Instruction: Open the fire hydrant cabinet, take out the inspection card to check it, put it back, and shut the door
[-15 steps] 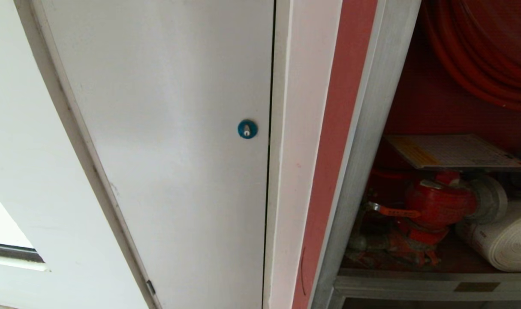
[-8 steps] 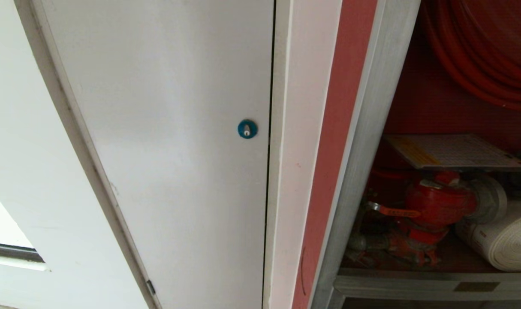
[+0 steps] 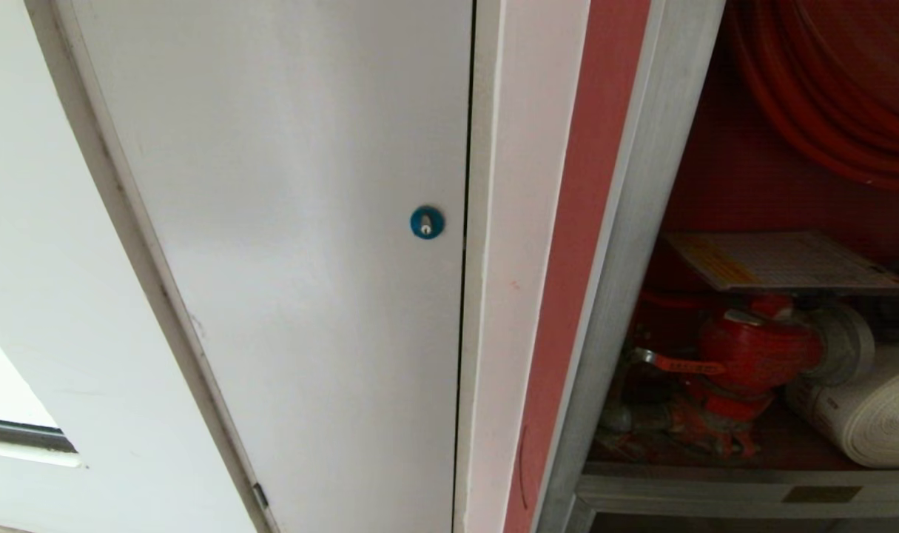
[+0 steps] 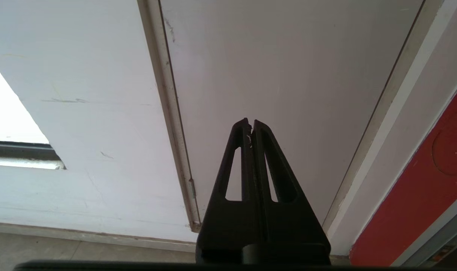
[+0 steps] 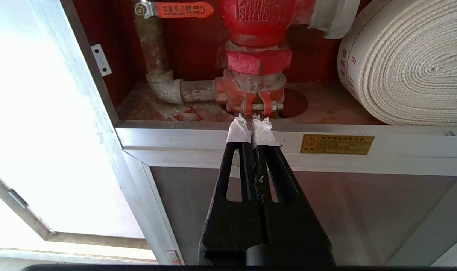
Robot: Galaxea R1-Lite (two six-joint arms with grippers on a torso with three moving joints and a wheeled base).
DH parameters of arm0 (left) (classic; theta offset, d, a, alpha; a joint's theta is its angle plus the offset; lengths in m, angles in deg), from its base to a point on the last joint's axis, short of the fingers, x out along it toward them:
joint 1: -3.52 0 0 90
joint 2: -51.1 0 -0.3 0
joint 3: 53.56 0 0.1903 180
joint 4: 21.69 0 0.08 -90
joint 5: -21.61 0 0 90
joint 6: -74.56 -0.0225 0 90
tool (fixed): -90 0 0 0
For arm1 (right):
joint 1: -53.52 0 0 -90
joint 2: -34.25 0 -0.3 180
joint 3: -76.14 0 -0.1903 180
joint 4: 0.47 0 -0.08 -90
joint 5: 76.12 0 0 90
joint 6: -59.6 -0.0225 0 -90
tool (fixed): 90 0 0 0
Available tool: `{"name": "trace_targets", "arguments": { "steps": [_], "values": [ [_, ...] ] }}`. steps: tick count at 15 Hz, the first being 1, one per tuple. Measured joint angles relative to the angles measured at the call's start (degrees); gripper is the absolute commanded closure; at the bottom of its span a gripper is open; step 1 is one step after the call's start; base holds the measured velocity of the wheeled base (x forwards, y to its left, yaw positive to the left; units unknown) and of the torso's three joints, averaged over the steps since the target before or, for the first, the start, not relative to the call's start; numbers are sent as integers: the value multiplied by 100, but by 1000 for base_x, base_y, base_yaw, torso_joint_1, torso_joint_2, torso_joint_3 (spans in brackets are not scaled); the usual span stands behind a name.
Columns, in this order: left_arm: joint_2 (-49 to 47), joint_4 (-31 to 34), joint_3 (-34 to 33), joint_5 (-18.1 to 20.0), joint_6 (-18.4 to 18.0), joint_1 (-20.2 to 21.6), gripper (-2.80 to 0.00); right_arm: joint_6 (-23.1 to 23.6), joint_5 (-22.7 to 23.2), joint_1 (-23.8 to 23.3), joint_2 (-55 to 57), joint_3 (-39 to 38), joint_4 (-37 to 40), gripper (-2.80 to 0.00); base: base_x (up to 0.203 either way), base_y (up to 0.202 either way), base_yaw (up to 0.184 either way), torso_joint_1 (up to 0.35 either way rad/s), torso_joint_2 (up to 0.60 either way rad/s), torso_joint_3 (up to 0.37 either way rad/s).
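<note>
Right up close, can see both tools pinched tight with nothing in them: the left gripper (image 4: 251, 122) aimed at the plain white door (image 4: 281, 75), and the right gripper (image 5: 252, 120), white tape on its tips, aimed at the low front edge of the fire hydrant cabinet (image 5: 213, 137). Just past those taped tips, can spot the red valve (image 5: 256, 22) and, beside it, the fat white rolled hose (image 5: 409, 64). Further in and higher up, from the head view, can make out a flat sheet with a grid, most likely the inspection card (image 3: 782, 263), lying on top of the valve, under the red hose reel (image 3: 826, 96). So: opening part done, with the inside showing plainly. No sign of the door of the cabinet anywhere, so swung out of sight, at a guess. Cannot tell whether checked already or not yet picked up, with the card sitting inside and no tool near it. Left for sure: shutting the door. Maybe also left: lifting the card out, looking, and putting back.
</note>
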Motion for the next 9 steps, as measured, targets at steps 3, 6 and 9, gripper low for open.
{"name": "trace_targets", "arguments": {
  "steps": [3,6,9],
  "values": [
    [0,1,0,2,0,2,0,0,0,0,0,0,-1,0,0,0,0,0,0,0],
    [0,-1,0,0,0,0,0,0,0,0,0,0,-1,0,0,0,0,0,0,0],
    [0,-1,0,2,0,0,0,0,0,0,0,0,-1,0,0,0,0,0,0,0]
  ]
}}
